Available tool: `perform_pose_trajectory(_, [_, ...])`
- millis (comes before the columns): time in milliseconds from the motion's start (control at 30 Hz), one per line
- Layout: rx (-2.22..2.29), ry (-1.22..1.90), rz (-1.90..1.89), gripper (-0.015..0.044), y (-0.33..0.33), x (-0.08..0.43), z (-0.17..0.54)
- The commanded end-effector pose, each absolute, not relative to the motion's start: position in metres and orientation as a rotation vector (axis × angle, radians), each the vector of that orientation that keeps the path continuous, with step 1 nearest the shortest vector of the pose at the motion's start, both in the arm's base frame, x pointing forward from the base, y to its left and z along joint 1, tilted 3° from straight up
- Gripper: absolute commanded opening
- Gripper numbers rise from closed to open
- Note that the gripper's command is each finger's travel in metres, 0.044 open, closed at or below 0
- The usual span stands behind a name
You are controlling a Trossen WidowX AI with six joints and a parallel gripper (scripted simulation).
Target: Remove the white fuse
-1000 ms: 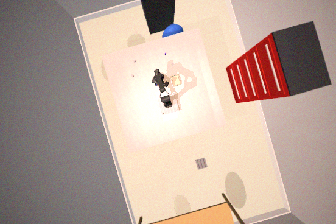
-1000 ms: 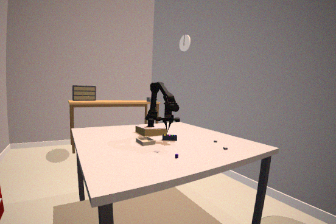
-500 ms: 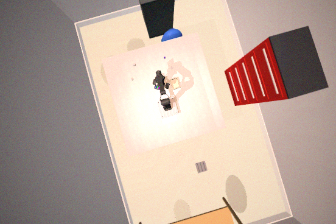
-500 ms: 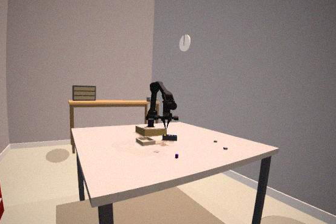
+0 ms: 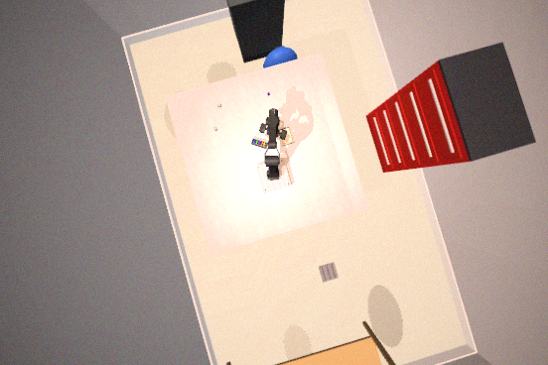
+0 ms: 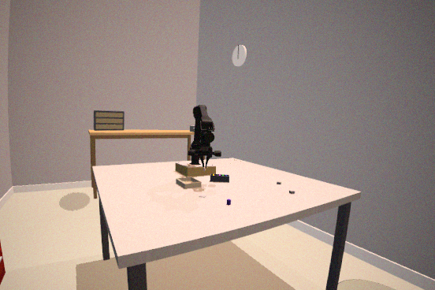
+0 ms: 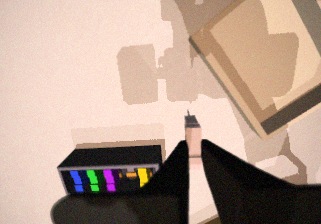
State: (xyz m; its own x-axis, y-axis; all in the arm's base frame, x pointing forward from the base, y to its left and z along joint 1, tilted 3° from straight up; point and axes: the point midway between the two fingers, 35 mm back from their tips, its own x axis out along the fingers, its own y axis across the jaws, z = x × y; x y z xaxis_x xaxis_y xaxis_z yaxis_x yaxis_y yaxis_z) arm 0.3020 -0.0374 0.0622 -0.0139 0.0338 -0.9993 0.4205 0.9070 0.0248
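Note:
My gripper (image 7: 193, 146) (image 6: 205, 168) is shut on the white fuse (image 7: 194, 136), which points away from the fingertips with its dark end and thin prong free. It is held above the table, between the fuse block and the tray. The black fuse block (image 7: 112, 157) (image 6: 220, 179) (image 5: 259, 143) is at the lower left in the wrist view, with blue, green, magenta and yellow fuses and an empty slot between magenta and yellow. The left finger hides part of it. The open tray (image 7: 298, 106) (image 6: 193, 185) (image 5: 289, 136) is at the upper right in the wrist view; no fuse shows in its visible part.
The arm stands on a wooden base box (image 6: 201, 170) behind the tray. A small purple-blue cylinder (image 6: 228, 202) (image 5: 268, 93) and two small blocks, one (image 6: 278, 183) farther back and one (image 6: 291, 192) nearer, are on the table, away from the block. A flat pale piece (image 6: 202, 196) lies near the tray.

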Motion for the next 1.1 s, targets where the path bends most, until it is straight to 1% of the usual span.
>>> perform_pose_trajectory(0, [0.357,1.563,-0.320,0.0000,-0.056,0.305,0.062])
perform_pose_trajectory(467, [0.351,1.564,-0.325,0.0000,-0.135,0.305,0.059])
perform_pose_trajectory(1067, [0.351,1.564,-0.325,0.0000,-0.136,0.305,0.035])
